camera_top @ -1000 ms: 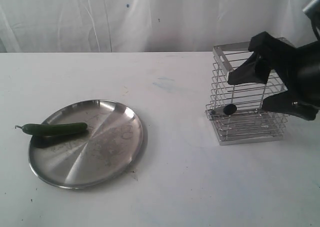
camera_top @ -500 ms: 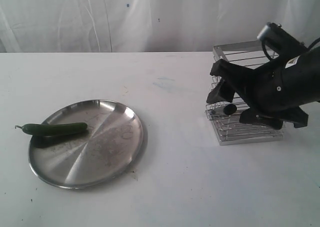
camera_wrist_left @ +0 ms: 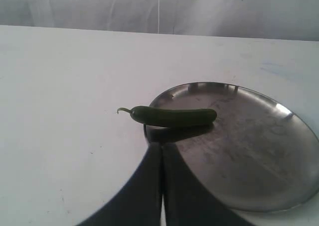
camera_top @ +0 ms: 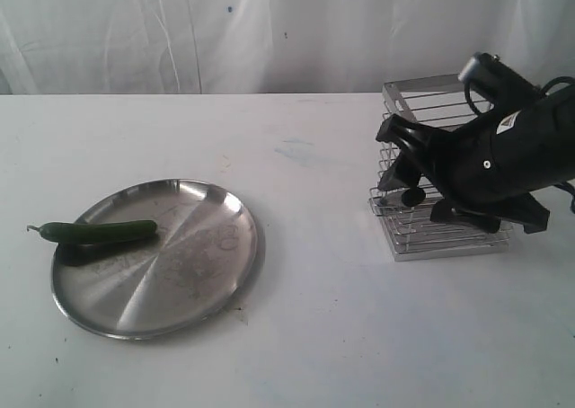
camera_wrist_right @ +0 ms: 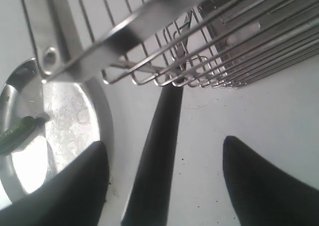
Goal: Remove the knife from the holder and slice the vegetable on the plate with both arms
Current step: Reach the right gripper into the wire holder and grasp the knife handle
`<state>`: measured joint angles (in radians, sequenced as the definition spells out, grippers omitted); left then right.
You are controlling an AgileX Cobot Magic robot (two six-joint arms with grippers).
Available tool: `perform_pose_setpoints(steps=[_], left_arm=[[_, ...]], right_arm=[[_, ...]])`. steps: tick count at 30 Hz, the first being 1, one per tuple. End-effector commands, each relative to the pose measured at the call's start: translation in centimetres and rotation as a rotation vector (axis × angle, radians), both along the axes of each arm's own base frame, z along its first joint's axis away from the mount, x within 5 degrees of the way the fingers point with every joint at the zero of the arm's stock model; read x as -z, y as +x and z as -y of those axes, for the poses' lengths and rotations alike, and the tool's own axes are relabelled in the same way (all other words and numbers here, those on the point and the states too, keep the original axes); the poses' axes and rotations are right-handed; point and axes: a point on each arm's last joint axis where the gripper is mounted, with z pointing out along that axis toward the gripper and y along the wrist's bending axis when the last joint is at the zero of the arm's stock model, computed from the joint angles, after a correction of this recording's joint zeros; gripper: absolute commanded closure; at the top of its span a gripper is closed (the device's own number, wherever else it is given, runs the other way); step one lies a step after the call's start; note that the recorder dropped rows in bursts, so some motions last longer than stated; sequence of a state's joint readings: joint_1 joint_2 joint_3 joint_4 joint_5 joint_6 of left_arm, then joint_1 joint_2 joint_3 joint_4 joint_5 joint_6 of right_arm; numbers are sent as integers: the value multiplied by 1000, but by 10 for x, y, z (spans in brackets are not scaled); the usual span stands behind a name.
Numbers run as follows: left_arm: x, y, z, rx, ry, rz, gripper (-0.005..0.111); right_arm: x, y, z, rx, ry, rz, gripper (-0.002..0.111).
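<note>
Exterior view: a round steel plate [camera_top: 154,257] lies on the white table [camera_top: 305,336] at the left, with the dark green vegetable [camera_top: 99,232] resting across its far left rim, the curled stem reaching out past the edge. At the right stands the wire holder [camera_top: 431,233], well apart from the plate. The right gripper [camera_top: 415,170] leans against the holder's near side, partly covering it; a small dark rounded end, apparently of the knife [camera_top: 412,196], pokes out through the holder's left face just beside the gripper.

Left wrist view: the left gripper [camera_wrist_left: 161,186] has its 2 fingers pressed together with nothing between them, just short of the plate [camera_wrist_left: 279,111]; the vegetable [camera_wrist_left: 172,117] lies just beyond the fingertips.

Right wrist view: the right gripper [camera_wrist_right: 164,178] is spread wide, its 2 fingers [camera_wrist_right: 259,181] well apart, with the slim dark knife [camera_wrist_right: 158,151] running between them without touching either. The knife's far end meets the wires of the holder [camera_wrist_right: 199,52]. The plate [camera_wrist_right: 97,111] and vegetable [camera_wrist_right: 15,133] show beyond.
</note>
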<state>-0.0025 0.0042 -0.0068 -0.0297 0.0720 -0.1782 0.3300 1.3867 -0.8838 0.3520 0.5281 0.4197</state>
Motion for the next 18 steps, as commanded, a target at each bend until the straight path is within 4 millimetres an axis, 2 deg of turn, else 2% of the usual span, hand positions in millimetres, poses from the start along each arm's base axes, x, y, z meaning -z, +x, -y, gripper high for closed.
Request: perform_pose_setpoints(steps=[1,5,10,18], left_arm=[[2,0,0,-2,-8,1,107],[2,0,0,-2,-8,1,107],[2,0,0,-2,-8,1,107],[2,0,0,-2,-8,1,107]], right_arm=[[-2,0,-6,-14,4,34,48],[-3,-2,-15,-43,5,55,48],[3,1,-16,-44,-5,38,48],[7,3,-15,-59,-37,38,60]])
